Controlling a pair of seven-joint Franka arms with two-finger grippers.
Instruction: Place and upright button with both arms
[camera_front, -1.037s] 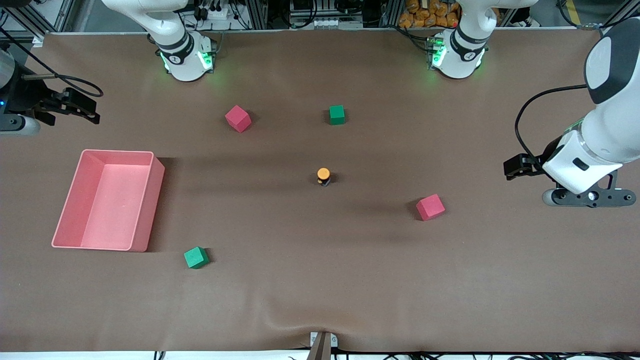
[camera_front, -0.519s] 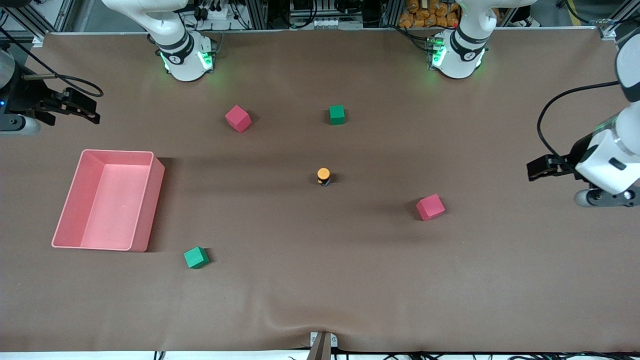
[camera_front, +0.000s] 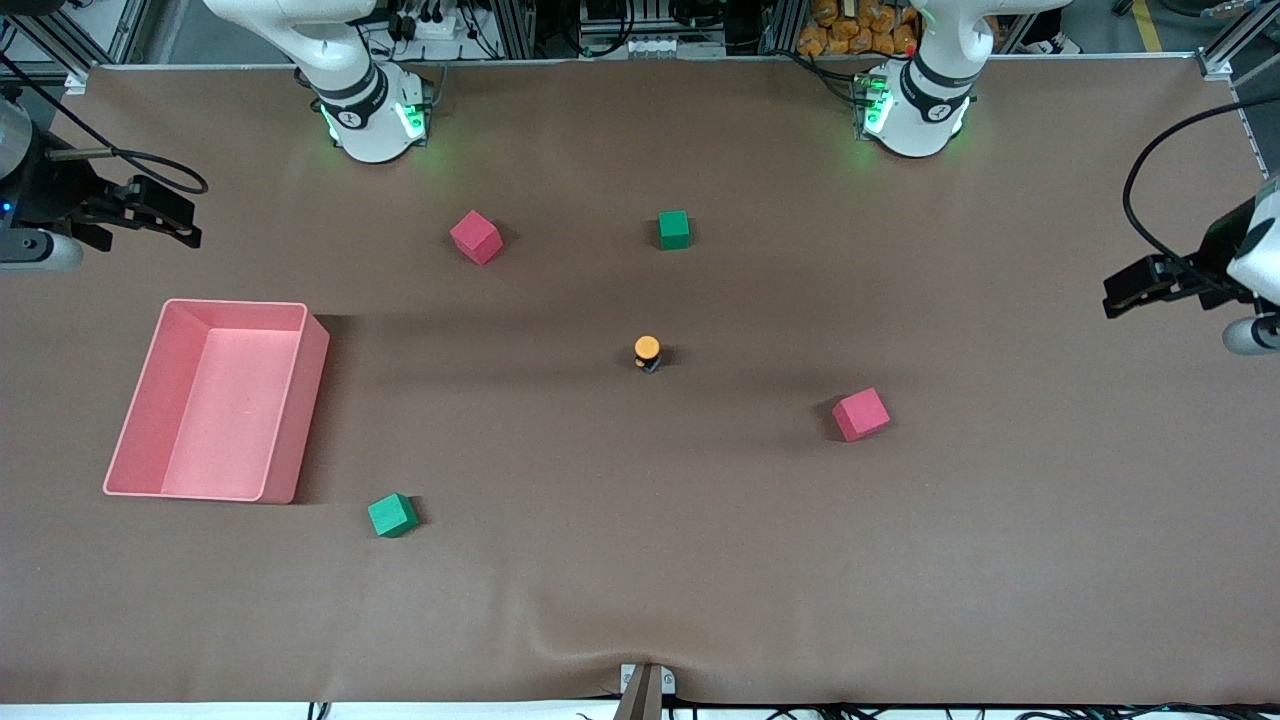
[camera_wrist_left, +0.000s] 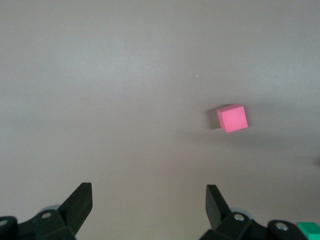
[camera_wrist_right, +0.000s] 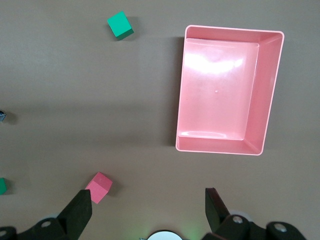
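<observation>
High front view, two downward wrist views

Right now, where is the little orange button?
In the front view, the button stands on the table near its middle, nearer the camera than the green cube and toward the right arm's end from the red cube.

Matt brown cloth covers the table (camera_front: 640, 560); the pink bin (camera_front: 290, 420) looks like glossy plastic, the 4 cubes (camera_front: 860, 414) matt foam
</observation>
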